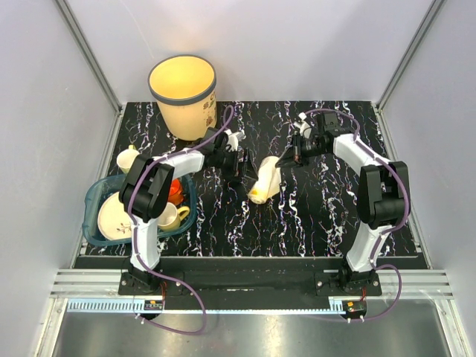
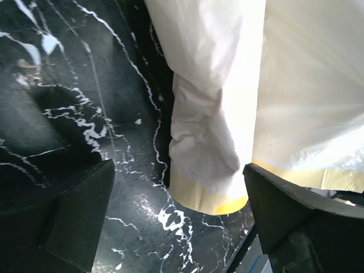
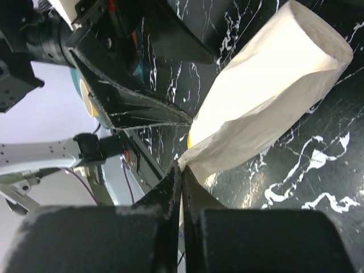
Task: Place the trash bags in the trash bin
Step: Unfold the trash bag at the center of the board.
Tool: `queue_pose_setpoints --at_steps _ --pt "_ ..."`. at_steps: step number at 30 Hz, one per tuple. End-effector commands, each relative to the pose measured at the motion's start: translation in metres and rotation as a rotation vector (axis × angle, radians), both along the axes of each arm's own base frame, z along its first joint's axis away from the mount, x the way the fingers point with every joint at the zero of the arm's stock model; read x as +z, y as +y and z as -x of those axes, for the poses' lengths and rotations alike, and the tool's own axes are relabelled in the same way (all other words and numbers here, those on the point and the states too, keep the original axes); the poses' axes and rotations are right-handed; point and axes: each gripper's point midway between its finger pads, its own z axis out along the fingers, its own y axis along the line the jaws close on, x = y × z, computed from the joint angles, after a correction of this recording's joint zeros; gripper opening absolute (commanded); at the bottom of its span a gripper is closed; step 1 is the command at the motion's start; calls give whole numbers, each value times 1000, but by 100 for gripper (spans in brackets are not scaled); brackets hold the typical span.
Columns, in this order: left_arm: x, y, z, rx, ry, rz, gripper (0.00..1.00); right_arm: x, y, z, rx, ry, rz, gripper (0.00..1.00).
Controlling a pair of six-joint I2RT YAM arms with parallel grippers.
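Observation:
The trash bags [image 1: 265, 181] are a pale, crinkly roll with a yellow end, lying on the black marble table [image 1: 320, 216] between the two arms. My right gripper [image 1: 285, 161] is shut on a corner of the film; in the right wrist view the right gripper [image 3: 182, 170] pinches the trash bags [image 3: 267, 96] at their loose edge. My left gripper [image 1: 236, 166] stands open just left of the roll. In the left wrist view the trash bags [image 2: 210, 114] lie ahead of the left gripper [image 2: 179, 210], untouched. The trash bin [image 1: 183, 93] stands upright at the back left.
A teal dish tray [image 1: 95, 223] at the left edge holds a plate [image 1: 115, 218], a yellow cup [image 1: 172, 216] and something red. A cream cup [image 1: 128, 158] stands behind the tray. Grey walls close in the table on three sides.

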Motion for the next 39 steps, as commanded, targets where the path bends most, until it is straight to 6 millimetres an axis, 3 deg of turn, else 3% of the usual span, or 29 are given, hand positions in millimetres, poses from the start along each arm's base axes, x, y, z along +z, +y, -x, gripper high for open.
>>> queue_pose_setpoints --at_steps 1,7,15,26,30,33,39 --pt "27 -21 1 -49 -48 175 99 26 -5 15 114 -34 29 0" --pt "46 -16 -9 27 -111 247 99 71 -4 17 163 -102 21 0" --pt "35 1 -14 83 -45 264 99 118 -2 16 224 -204 4 0" --pt "42 28 -24 118 -78 267 99 176 -7 32 240 -346 14 0" --pt "36 33 -23 109 -83 218 99 183 -19 36 211 -351 48 0" --pt "31 38 -17 87 -87 173 99 174 -32 41 203 -331 98 0" --pt "27 37 -12 18 -144 65 98 166 -74 37 138 -319 184 0"
